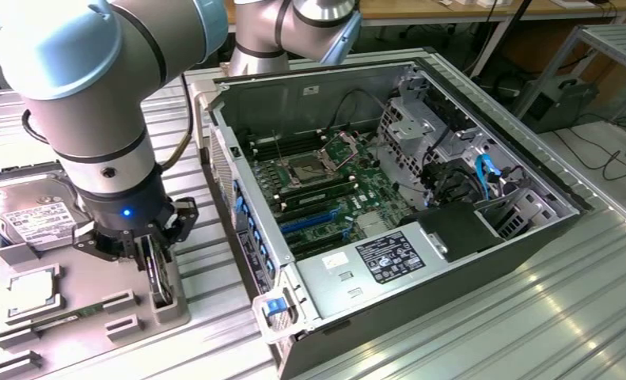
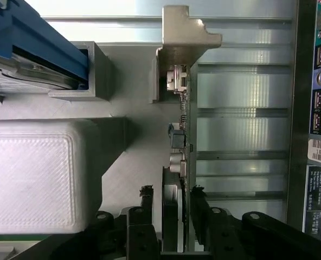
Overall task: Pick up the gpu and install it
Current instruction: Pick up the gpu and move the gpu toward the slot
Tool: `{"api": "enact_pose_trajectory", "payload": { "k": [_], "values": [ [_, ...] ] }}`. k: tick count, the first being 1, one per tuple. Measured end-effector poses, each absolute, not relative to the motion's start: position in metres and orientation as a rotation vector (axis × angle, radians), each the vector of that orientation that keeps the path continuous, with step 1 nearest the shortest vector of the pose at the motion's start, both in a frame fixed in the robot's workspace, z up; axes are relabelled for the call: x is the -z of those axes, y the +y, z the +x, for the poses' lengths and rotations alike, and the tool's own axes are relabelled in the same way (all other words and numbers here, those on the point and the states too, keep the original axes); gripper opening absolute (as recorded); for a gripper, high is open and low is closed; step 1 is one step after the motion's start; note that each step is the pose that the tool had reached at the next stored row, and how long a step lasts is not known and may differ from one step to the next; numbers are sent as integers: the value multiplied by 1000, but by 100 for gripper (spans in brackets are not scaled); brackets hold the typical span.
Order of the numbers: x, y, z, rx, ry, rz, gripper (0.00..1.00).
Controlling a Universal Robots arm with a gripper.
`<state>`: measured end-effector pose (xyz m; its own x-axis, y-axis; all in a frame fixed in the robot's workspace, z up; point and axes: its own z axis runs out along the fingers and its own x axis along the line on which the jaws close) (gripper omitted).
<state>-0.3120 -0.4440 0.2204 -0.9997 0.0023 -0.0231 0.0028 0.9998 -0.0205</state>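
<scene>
The gpu [image 1: 163,286] stands edge-on in a slot of the grey fixture tray [image 1: 91,317], at the exterior view's left. In the wrist view the gpu [image 2: 185,127] is a thin black card with a pale metal end bracket [image 2: 185,32]. My gripper [image 1: 157,269] is lowered over it, one finger on each side. In the wrist view the gripper [image 2: 171,196] straddles the card's thick black part. One of the fingers [image 2: 198,197] sits close against the board. The other finger still has a narrow gap to the card.
The open computer case [image 1: 545,237] lies to the exterior view's right, with its motherboard [image 1: 324,186] and blue slots [image 1: 313,223] exposed. A hard drive [image 1: 22,214] and a square chip [image 1: 33,289] rest on the tray. A white block [image 2: 36,173] stands beside the card.
</scene>
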Motion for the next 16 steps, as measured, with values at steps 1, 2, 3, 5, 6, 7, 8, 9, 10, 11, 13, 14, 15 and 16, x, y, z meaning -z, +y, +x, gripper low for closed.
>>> {"api": "enact_pose_trajectory", "payload": {
  "k": [1,2,3,5,6,7,8,9,10,11,13,14,15,16],
  "values": [
    [-220,-444,-312,32,3118,4,38],
    [-220,-444,-312,32,3118,4,38],
    [-220,-444,-312,32,3118,4,38],
    [-220,-444,-311,32,3118,4,38],
    [-220,-444,-311,32,3118,4,37],
    [-220,-444,-311,32,3118,4,37],
    [-220,-444,-311,32,3118,4,29],
    [-220,-444,-310,32,3118,4,29],
    [-219,-444,-310,32,3118,4,29],
    [-219,-444,-310,32,3118,4,29],
    [-219,-444,-310,32,3119,4,28],
    [-219,-444,-310,32,3119,4,28],
    [-219,-444,-310,32,3118,4,28],
    [-219,-444,-310,32,3118,4,28]
  ]
}}
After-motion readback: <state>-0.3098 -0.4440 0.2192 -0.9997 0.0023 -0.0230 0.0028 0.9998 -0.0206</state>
